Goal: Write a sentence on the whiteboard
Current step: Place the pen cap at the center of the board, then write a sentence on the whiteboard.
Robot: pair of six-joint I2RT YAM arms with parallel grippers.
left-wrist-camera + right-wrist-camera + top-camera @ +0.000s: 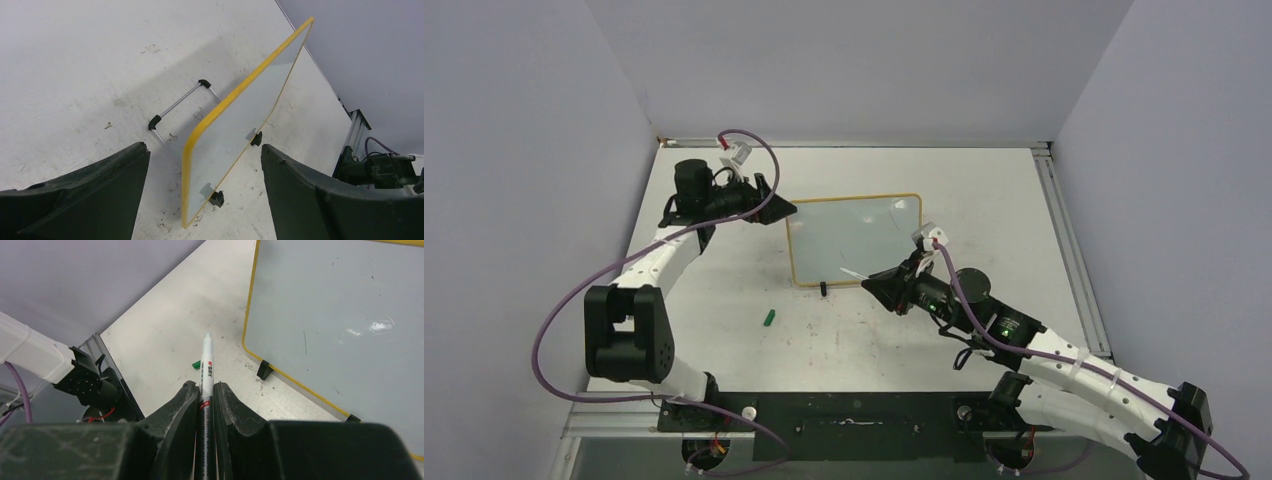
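Whiteboard (854, 240) stands tilted on its wire stand mid-bench (984, 200), with a few faint specks on its face. Right tool (205, 387) is clamped on a white marker (206, 365), tip near the board's lower edge. Left tool (772, 205) is spread wide and empty by the board's left edge. Green cap (768, 318) lies on the bench nearby.

glossy whiteboard (345, 325), metal stand (179, 103); scuffed matt tabletop (984, 190), plastic marker (206, 370)
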